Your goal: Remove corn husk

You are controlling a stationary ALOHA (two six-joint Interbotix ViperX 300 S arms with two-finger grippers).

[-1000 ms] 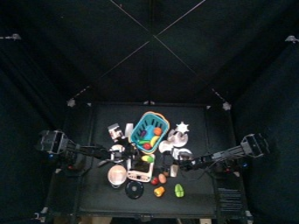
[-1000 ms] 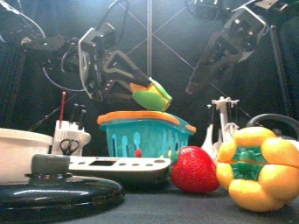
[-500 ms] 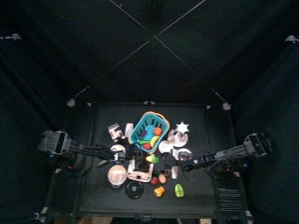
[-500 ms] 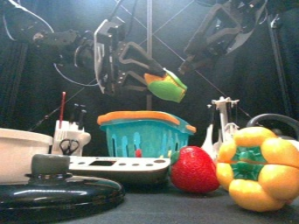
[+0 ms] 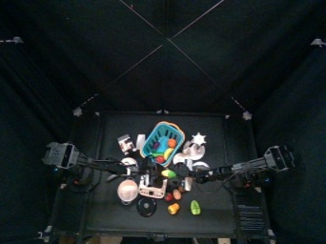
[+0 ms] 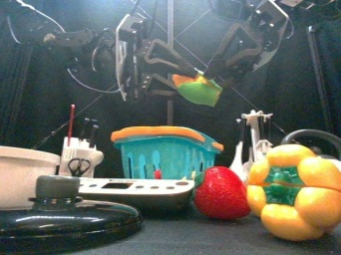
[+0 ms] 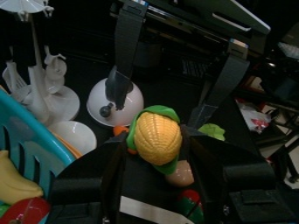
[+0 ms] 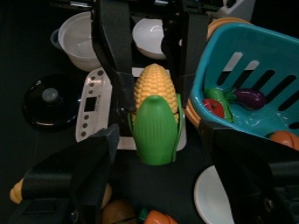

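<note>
The corn (image 6: pixel 198 90) hangs in the air in front of the basket (image 6: pixel 166 151), held between the 2 arms. In the front view it is only a small green and yellow lump, with the left gripper (image 6: pixel 163 80) reaching to it from one side and the right gripper (image 6: pixel 224 68) from the other; whether either pair of jaws is spread or pinching cannot be told there. The left wrist view looks at the cob end on: yellow kernels ringed by green husk (image 7: pixel 165 159), with the left jaws pressed against the kernel end and the right arm's 2 jaws standing open beyond the cob. The right wrist view shows the corn (image 8: pixel 156 112) lengthwise, bare kernels on one half and husk (image 8: pixel 155 138) on the other; here the right jaws are spread wide on either side of the husk without touching it, and the left arm's jaws close on the cob from the far end. That view also shows the basket's (image 8: pixel 250 66) contents, red and purple pieces, which the front view hides behind its wall. From the top, the corn (image 5: pixel 160 174) is a tiny speck between the arms, just in front of the basket (image 5: pixel 165 140).
</note>
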